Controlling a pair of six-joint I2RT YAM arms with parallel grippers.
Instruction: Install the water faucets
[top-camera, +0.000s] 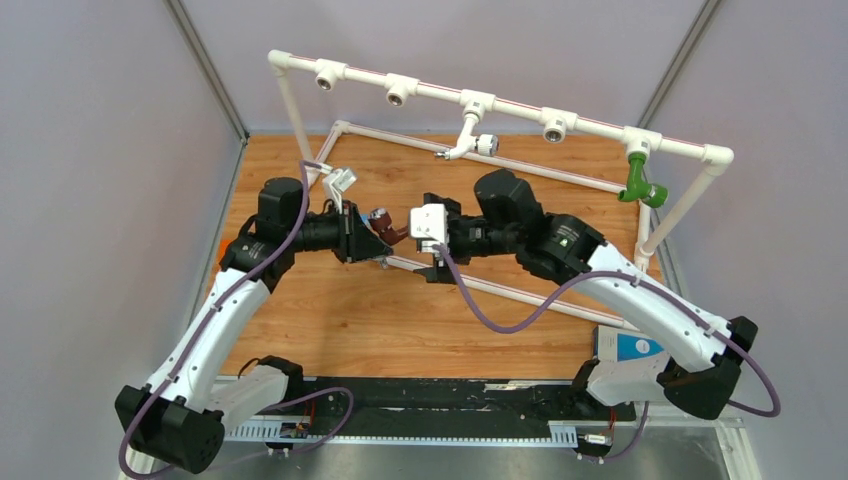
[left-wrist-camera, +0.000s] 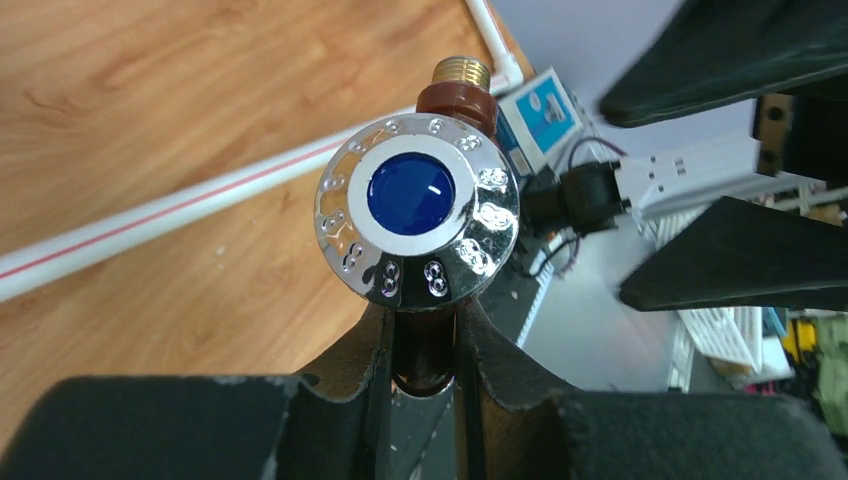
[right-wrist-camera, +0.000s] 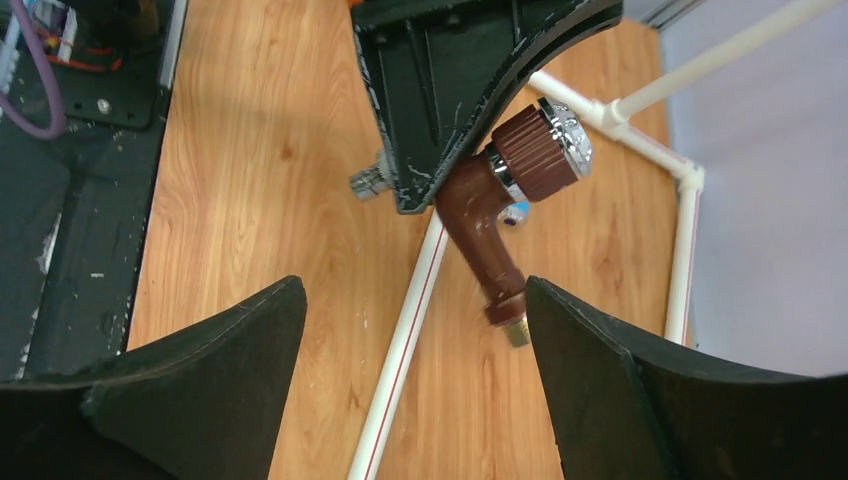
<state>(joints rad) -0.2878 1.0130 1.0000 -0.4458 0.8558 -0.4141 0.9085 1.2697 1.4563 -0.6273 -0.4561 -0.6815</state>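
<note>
Brown faucet (right-wrist-camera: 487, 225): held in the air above the worktop (top-camera: 330, 320), between the two arms, with the brass threaded end sticking out free and the chrome handle at the other end.
Left claw (left-wrist-camera: 425, 338): narrowed onto the faucet's body just behind the handle; a firm hold.
Right claw (right-wrist-camera: 412, 290): spread wide and holding nothing. The faucet's threaded end sits between its fingers, just beside one fingertip; I cannot tell whether they touch.
Why held so: gripping near the handle keeps the spout and thread clear, which looks like a handover so the right arm can take the faucet.
Pipe frame (top-camera: 600, 127): stands across the far side of the worktop, with bare sockets (top-camera: 398, 92) along its top rail.
White faucet (top-camera: 465, 140): hanging from the middle tee.
Green faucet (top-camera: 638, 185): fitted at the right end.
Progress: two fitted, the brown one in hand, probably partway through.
Risk: releasing before the right claw has closed would drop it.
</note>
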